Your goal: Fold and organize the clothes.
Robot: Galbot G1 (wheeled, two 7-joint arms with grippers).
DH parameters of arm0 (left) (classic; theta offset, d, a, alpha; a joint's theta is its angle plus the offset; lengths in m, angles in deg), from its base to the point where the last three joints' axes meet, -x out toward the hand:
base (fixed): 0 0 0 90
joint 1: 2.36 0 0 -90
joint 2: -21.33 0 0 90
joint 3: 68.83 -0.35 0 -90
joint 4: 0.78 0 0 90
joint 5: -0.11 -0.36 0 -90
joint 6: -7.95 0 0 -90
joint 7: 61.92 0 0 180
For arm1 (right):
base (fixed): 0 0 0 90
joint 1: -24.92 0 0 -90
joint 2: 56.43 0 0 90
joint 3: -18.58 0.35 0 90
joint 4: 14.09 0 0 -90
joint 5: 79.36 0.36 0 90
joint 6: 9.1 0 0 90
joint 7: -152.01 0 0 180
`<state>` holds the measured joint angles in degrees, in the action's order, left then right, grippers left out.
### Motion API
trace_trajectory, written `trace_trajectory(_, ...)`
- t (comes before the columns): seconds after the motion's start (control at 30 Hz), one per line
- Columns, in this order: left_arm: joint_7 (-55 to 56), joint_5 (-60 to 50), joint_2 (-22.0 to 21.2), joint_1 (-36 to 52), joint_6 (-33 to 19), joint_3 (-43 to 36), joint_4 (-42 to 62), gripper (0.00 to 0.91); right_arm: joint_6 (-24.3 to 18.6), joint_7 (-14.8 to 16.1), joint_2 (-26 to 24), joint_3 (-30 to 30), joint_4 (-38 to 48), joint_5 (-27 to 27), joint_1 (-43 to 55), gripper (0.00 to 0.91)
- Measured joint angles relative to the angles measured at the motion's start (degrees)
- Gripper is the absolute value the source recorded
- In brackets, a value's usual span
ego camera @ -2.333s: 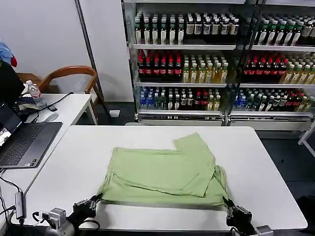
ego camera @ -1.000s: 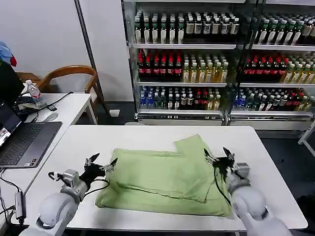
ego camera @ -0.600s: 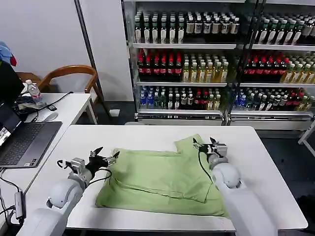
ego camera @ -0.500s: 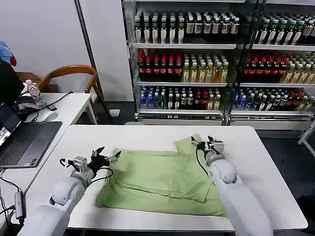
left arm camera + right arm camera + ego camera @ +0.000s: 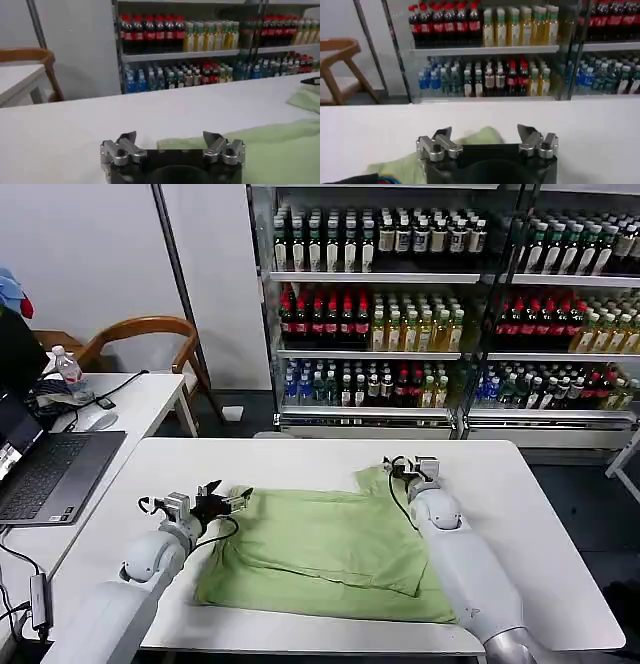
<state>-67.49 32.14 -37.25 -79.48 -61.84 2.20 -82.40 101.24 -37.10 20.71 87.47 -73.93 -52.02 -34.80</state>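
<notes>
The clothes, a light green shirt (image 5: 330, 544), lie partly folded on the white table (image 5: 560, 524), with one flap reaching toward the far edge. My left gripper (image 5: 228, 496) is open and low at the shirt's far left corner. In the left wrist view the gripper (image 5: 169, 136) has its fingers spread, with the shirt's edge (image 5: 270, 150) just ahead of them. My right gripper (image 5: 398, 468) is open at the tip of the far flap. The right wrist view shows its gripper (image 5: 485, 131) with wide jaws on either side of the green cloth tip (image 5: 481, 137), holding nothing.
A side table at the left carries a laptop (image 5: 50, 469) and a water bottle (image 5: 68, 369), with a wooden chair (image 5: 140, 334) behind it. Shelves of drink bottles (image 5: 450, 304) stand beyond the table's far edge.
Both arms have moved from the table's near edge forward over the shirt to its far corners. Both grippers are open throughout. The shirt's near edge has moved a little toward the table's near edge.
</notes>
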Motion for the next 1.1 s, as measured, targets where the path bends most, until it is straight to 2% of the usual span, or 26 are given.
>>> trace_trajectory(0.1,0.03,0.00,-0.40,0.77,-0.03,-0.35,1.59,0.907,-0.15,0.28,0.26,0.01,1.32,-0.02,0.70,0.907)
trace_trajectory(0.13,0.07,0.00,-0.54,1.00,-0.03,-0.43,2.05,0.705,-0.15,0.31,0.29,-0.01,1.67,-0.04,0.83,0.756)
trace_trajectory(0.17,0.05,0.02,-0.65,1.21,-0.03,-0.56,2.43,0.171,-0.15,0.39,0.32,-0.10,1.95,-0.14,0.92,0.212)
trace_trajectory(0.2,0.04,0.04,-0.73,1.40,-0.01,-0.67,2.78,0.050,-0.15,0.56,0.39,-0.23,2.19,-0.27,0.94,0.212)
trace_trajectory(0.23,0.16,0.03,-0.83,1.63,0.08,-0.81,3.15,0.050,-0.18,0.70,0.44,-0.31,2.36,-0.42,0.97,0.000)
trace_trajectory(1.1,-0.56,0.97,-0.96,1.34,0.83,-1.93,3.12,0.030,-0.49,2.06,1.29,-0.84,3.21,-0.75,1.30,0.000)
